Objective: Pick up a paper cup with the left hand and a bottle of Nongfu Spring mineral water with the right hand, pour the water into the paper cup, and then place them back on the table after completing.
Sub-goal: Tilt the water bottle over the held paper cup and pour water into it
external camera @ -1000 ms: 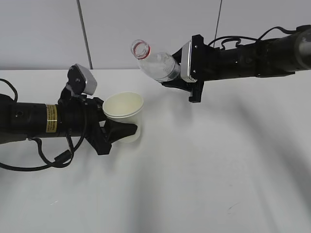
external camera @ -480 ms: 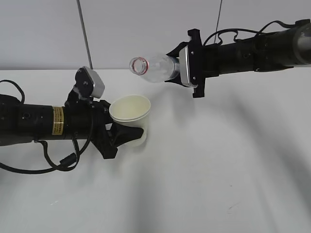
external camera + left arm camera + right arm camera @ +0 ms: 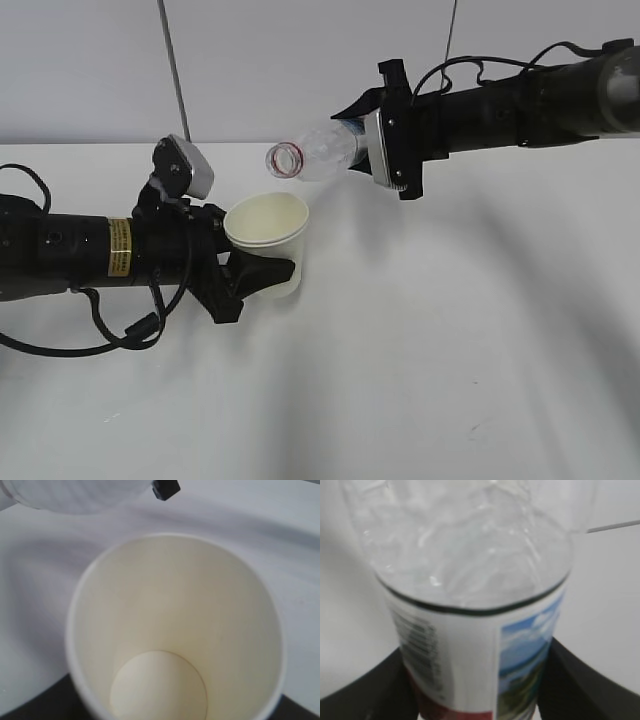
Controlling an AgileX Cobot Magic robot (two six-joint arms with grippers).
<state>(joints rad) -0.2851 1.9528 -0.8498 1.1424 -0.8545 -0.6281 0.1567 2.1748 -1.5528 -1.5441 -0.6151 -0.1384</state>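
My left gripper (image 3: 262, 272) is shut on a cream paper cup (image 3: 268, 243) and holds it upright just above the white table (image 3: 430, 330). In the left wrist view the cup (image 3: 170, 630) fills the frame and its bottom looks dry. My right gripper (image 3: 385, 140) is shut on a clear water bottle (image 3: 318, 155) with a red neck ring and no cap. The bottle is tilted with its mouth down to the left, just above the cup's far rim. In the right wrist view the bottle (image 3: 475, 605) shows its label between the black fingers (image 3: 575, 680).
A grey wall with a dark vertical seam (image 3: 172, 70) stands behind the table. The two black arms reach in from the left and right edges, with cables (image 3: 110, 335) hanging by the left arm.
The right gripper has tipped the bottle a little, so its mouth now points slightly down, and brought it closer to the cup. The left gripper with the cup has shifted slightly to the right.
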